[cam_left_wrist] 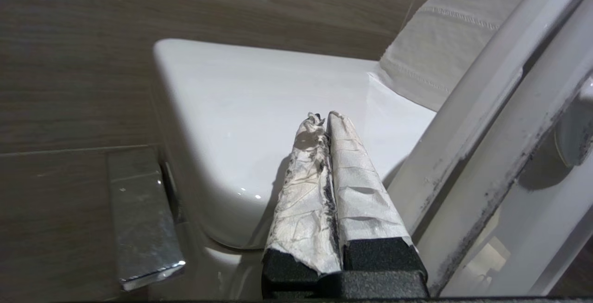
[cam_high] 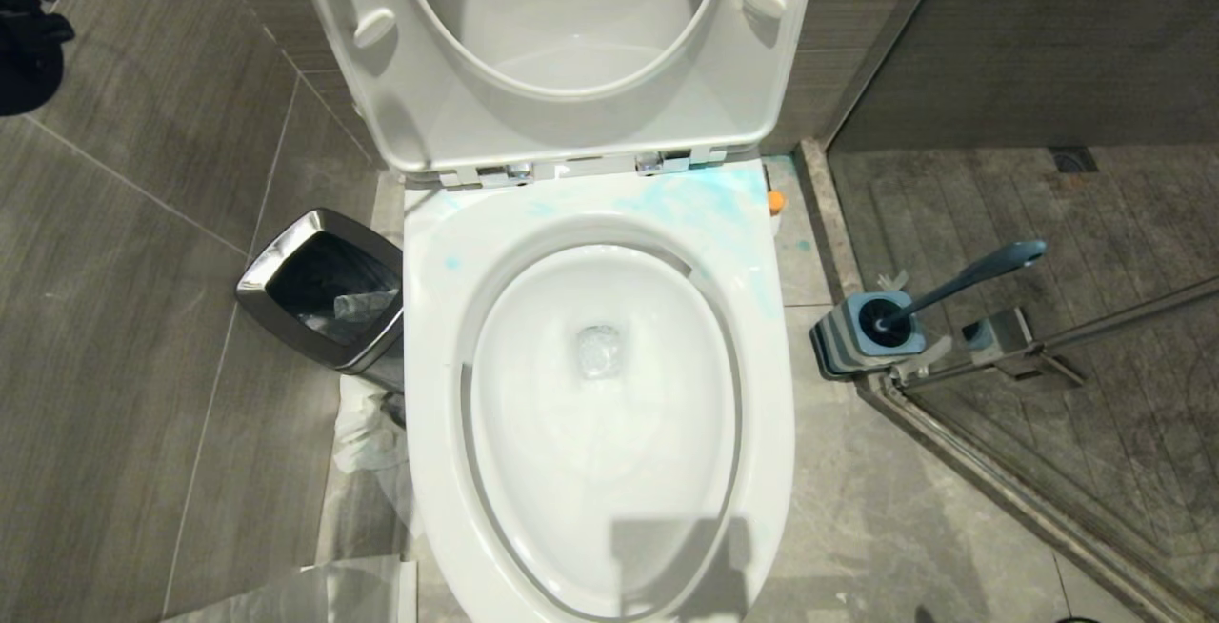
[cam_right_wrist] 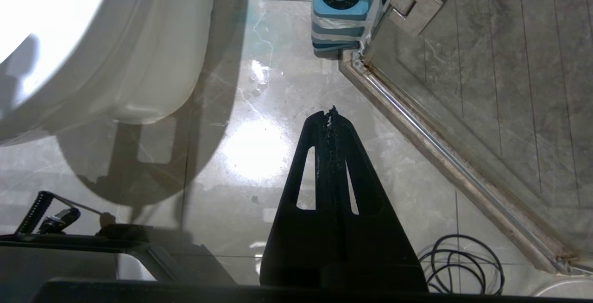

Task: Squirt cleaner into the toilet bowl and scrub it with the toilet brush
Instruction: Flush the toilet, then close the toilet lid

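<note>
**plumbfan:** so where was everything at that point?

**me:** Seat and lid (cam_high: 562, 51) were up, toilet bowl (cam_high: 600, 394) open below me with water at the bottom and blue cleaner smears (cam_high: 705, 209) on the rim near the hinges. The toilet brush (cam_high: 962, 280) sat in its blue holder (cam_high: 862, 337) on the floor, right beside the glass shower door's hinge (cam_high: 1000, 332), on the bowl's right. A steel bin (cam_high: 324, 294) stood on the bowl's left.

**plumbfan:** and your pincers?

**me:** My left pincer (cam_left_wrist: 324, 120) was squeezed closed on nothing, its taped fingers (cam_left_wrist: 356, 187) up by the tank top (cam_left_wrist: 259, 104), beside the raised lid. My right pincer (cam_right_wrist: 331, 113) was pressed closed too, empty, hanging over the floor tiles (cam_right_wrist: 259, 154) near the bowl's base, brush holder further ahead.
</note>
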